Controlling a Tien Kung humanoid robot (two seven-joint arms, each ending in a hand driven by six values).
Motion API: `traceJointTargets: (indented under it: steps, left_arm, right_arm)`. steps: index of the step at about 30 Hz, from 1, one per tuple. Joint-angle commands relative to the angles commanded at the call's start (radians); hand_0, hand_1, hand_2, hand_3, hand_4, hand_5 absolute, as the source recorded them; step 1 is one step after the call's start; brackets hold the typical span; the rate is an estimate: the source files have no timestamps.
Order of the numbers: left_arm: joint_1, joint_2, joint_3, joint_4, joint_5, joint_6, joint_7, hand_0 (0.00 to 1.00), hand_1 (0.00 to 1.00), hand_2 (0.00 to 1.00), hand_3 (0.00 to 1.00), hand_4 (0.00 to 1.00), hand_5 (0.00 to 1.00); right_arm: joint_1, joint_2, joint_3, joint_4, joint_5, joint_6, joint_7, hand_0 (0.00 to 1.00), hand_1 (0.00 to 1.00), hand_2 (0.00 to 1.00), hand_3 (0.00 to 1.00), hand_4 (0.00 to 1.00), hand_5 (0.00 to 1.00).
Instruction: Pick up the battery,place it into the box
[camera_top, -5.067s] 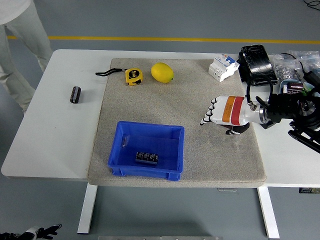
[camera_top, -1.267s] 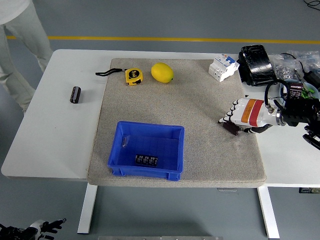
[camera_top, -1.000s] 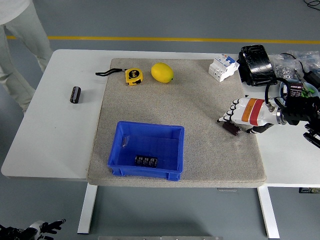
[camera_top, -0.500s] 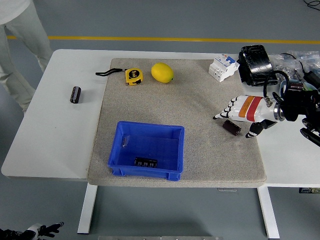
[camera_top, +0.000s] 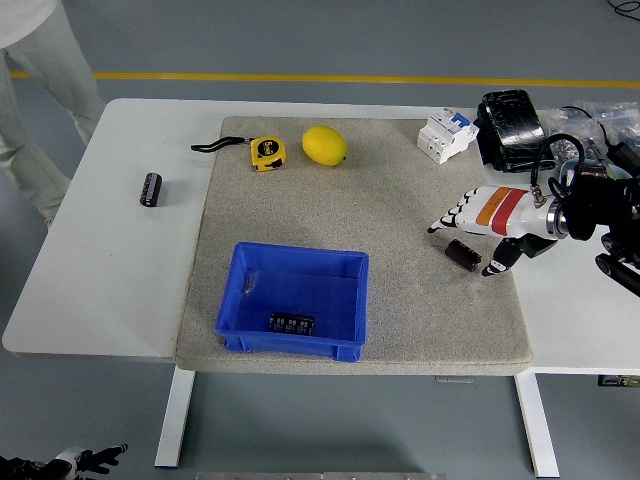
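A dark cylindrical battery (camera_top: 463, 254) lies on the grey mat (camera_top: 350, 200) near its right edge. My right hand (camera_top: 478, 232) hovers just over it, open, its fingers spread toward the left and the thumb (camera_top: 497, 266) down at the battery's right. It holds nothing. The blue box (camera_top: 343, 268) stands at the mat's front, with a small black part (camera_top: 291, 322) inside. A second dark cylinder (camera_top: 150, 189) lies on the white table at the far left. My left hand (camera_top: 70, 462) hangs low in the bottom left corner, below table level.
A yellow tape measure (camera_top: 265, 152) and a lemon (camera_top: 325, 145) lie at the mat's back. A white circuit breaker (camera_top: 446, 133), a black wrapped block (camera_top: 512, 128) and cables crowd the back right. A person's legs (camera_top: 40, 90) stand at the far left.
My right hand was already over the battery near the mat's right edge; it drew back a little to the right, then opened its fingers slightly wider. The battery now lies uncovered.
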Motion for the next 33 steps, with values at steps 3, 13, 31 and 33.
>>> traceJointTargets:
  steps: [3, 13, 31, 33]
  left_arm:
    - [-0.002, -0.001, 0.001, 0.0, -0.001, 0.0, 0.0, 0.745, 0.752, 0.795, 0.652, 0.732, 0.641]
    - [-0.007, -0.001, 0.01, -0.001, -0.012, 0.0, -0.001, 0.745, 0.751, 0.795, 0.652, 0.732, 0.639]
    - [-0.009, -0.002, 0.02, -0.002, -0.024, 0.001, 0.0, 0.746, 0.751, 0.796, 0.65, 0.732, 0.638]
    - [-0.01, -0.002, 0.021, -0.002, -0.024, 0.001, 0.0, 0.747, 0.75, 0.796, 0.651, 0.733, 0.639]
  right_arm:
    - [-0.003, 0.003, 0.001, -0.006, 0.002, -0.003, -0.001, 0.73, 0.669, 0.743, 0.834, 0.998, 0.139]
    - [-0.007, 0.009, 0.004, -0.022, 0.009, -0.022, 0.001, 0.712, 0.643, 0.717, 0.802, 0.998, 0.139]
    - [-0.022, 0.016, 0.005, -0.031, 0.009, -0.048, 0.007, 0.674, 0.604, 0.673, 0.752, 0.981, 0.142]
    - [-0.023, 0.016, 0.005, -0.033, 0.008, -0.052, 0.008, 0.649, 0.574, 0.649, 0.692, 0.946, 0.138]
